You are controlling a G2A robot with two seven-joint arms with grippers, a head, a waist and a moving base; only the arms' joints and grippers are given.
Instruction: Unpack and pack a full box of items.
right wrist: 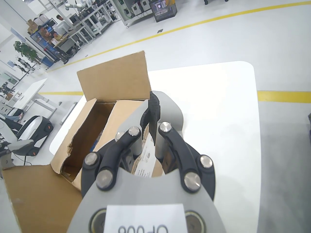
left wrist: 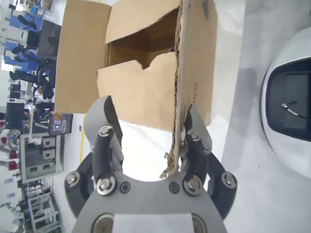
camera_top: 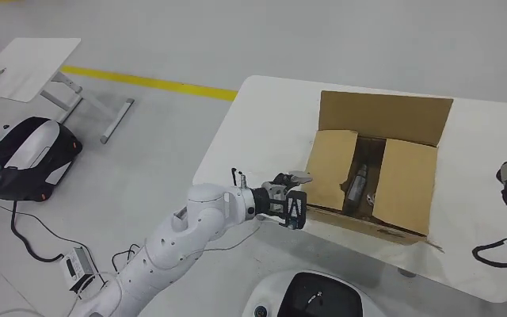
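Note:
A brown cardboard box [camera_top: 412, 186] stands on the white table [camera_top: 269, 127] with its back flap upright and its two side flaps half folded in. Through the gap between them lies a dark bottle-like item [camera_top: 358, 186]. My left gripper [camera_top: 290, 203] is at the box's front left corner. In the left wrist view this gripper [left wrist: 148, 115] is open, and the torn corrugated edge of the front flap [left wrist: 178, 112] runs between its fingers, against one of them. My right gripper [right wrist: 155, 98] is shut on nothing, held above the table off the box's [right wrist: 114, 81] right side.
The table's front edge runs just under the box's front wall. On the floor to the left are a white folding table [camera_top: 36, 63], a black and white wheeled unit [camera_top: 32, 154] and a yellow floor line [camera_top: 150, 82]. Bare tabletop lies left of the box.

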